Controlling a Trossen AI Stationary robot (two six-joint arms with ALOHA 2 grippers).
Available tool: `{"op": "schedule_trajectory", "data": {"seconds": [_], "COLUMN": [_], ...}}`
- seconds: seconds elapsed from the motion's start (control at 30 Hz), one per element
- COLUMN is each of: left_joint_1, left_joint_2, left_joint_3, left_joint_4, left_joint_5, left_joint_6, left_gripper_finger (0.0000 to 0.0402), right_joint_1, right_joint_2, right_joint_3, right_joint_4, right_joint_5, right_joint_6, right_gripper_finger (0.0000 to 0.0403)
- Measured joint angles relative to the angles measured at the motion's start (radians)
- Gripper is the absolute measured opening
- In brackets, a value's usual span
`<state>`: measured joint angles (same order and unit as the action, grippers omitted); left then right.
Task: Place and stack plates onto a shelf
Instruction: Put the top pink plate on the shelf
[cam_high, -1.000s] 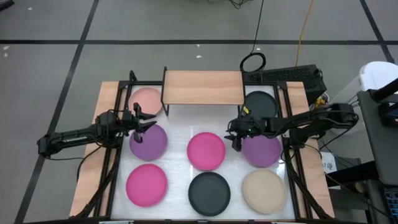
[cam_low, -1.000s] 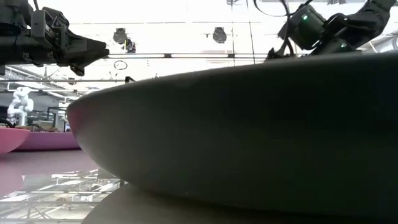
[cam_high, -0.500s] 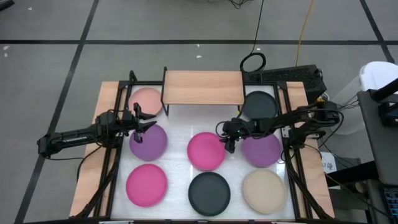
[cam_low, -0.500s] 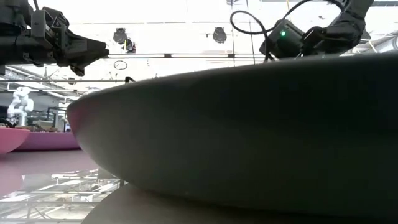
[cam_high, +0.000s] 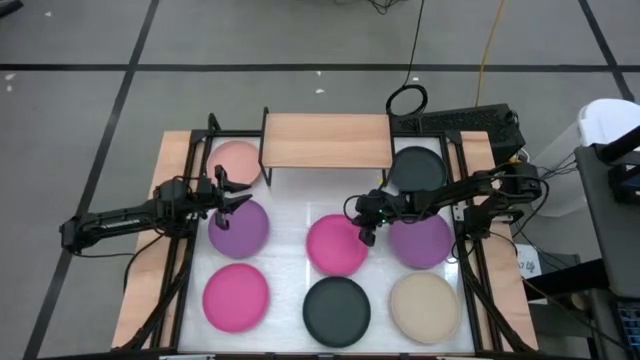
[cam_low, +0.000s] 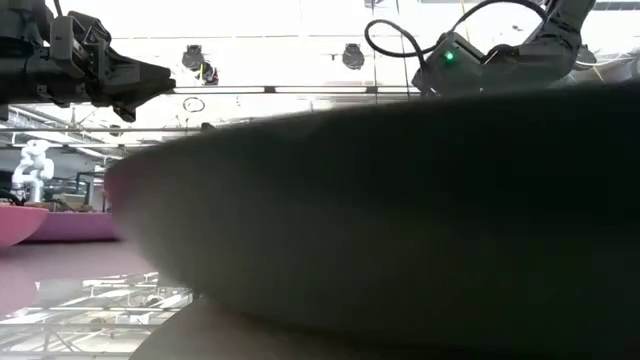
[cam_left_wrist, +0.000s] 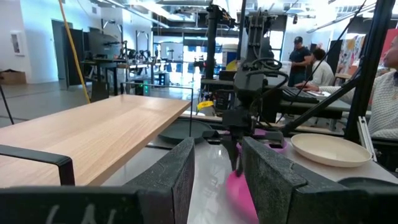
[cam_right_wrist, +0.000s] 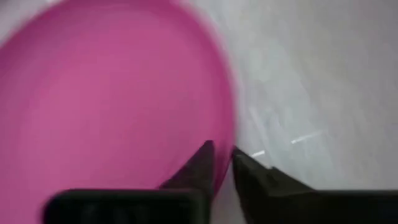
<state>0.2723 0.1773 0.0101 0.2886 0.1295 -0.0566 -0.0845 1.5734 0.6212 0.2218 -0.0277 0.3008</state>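
A: Since a second ago the right gripper (cam_high: 366, 234) has come down to the middle magenta plate (cam_high: 336, 246), fingers (cam_right_wrist: 198, 167) pinched on its rim.

B: Yep, that plate sits mid-table in front of the shelf (cam_high: 326, 141), which is bare. Left gripper (cam_high: 235, 197) hovers by the other purple plate (cam_high: 238, 230), fingers parted, holding nothing.

You have eight round matte plates lying flat on the white table. Upper left of the high view: light pink plate (cam_high: 238, 160), purple plate (cam_high: 239, 228) below it. Centre: magenta plate (cam_high: 336, 244). Right: black plate (cam_high: 417, 170), second purple plate (cam_high: 422, 241). Bottom row: magenta (cam_high: 236, 295), black (cam_high: 336, 309), beige (cam_high: 425, 305). The light-wood shelf (cam_high: 326, 140) stands bare, top centre.
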Motion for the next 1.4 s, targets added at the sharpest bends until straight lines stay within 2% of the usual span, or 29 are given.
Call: {"op": "schedule_trajectory", "data": {"seconds": [0.13, 0.3, 0.47, 0.63, 0.77, 0.83, 0.93, 1.07, 1.17, 1.27, 1.4], "left_joint_1": [0.000, 0.000, 0.000, 0.000, 0.000, 0.000, 0.000, 0.000, 0.000, 0.000, 0.000], "left_joint_2": [0.000, 0.000, 0.000, 0.000, 0.000, 0.000, 0.000, 0.000, 0.000, 0.000, 0.000], "left_joint_3": [0.000, 0.000, 0.000, 0.000, 0.000, 0.000, 0.000, 0.000, 0.000, 0.000, 0.000], "left_joint_4": [0.000, 0.000, 0.000, 0.002, 0.000, 0.000, 0.000, 0.000, 0.000, 0.000, 0.000], "left_joint_5": [0.000, 0.000, 0.000, 0.000, 0.000, 0.000, 0.000, 0.000, 0.000, 0.000, 0.000], "left_joint_6": [0.000, 0.000, 0.000, 0.000, 0.000, 0.000, 0.000, 0.000, 0.000, 0.000, 0.000], "left_gripper_finger": [0.0138, 0.0138, 0.0138, 0.0138, 0.0138, 0.0138, 0.0138, 0.0138, 0.0138, 0.0138, 0.0138], "right_joint_1": [-0.013, -0.016, -0.044, -0.107, -0.207, -0.283, -0.414, -0.558, -0.626, -0.662, -0.680], "right_joint_2": [0.000, -0.016, -0.107, -0.261, -0.394, -0.435, -0.446, -0.374, -0.303, -0.241, -0.179], "right_joint_3": [-0.001, -0.002, -0.002, -0.002, 0.013, 0.057, 0.167, 0.339, 0.423, 0.441, 0.434], "right_joint_4": [0.023, 0.146, 0.242, 0.334, 0.397, 0.348, 0.165, -0.118, -0.277, -0.336, -0.326], "right_joint_5": [-0.001, 0.005, 0.011, 0.121, 0.256, 0.295, 0.277, 0.199, 0.149, 0.127, 0.121], "right_joint_6": [0.005, -0.005, -0.017, -0.106, -0.242, -0.307, -0.319, -0.321, -0.322, -0.321, -0.316], "right_gripper_finger": [0.0004, 0.0002, 0.0001, 0.0001, 0.0001, 0.0001, 0.0000, 0.0000, 0.0000, 0.0000, 0.0000]}}
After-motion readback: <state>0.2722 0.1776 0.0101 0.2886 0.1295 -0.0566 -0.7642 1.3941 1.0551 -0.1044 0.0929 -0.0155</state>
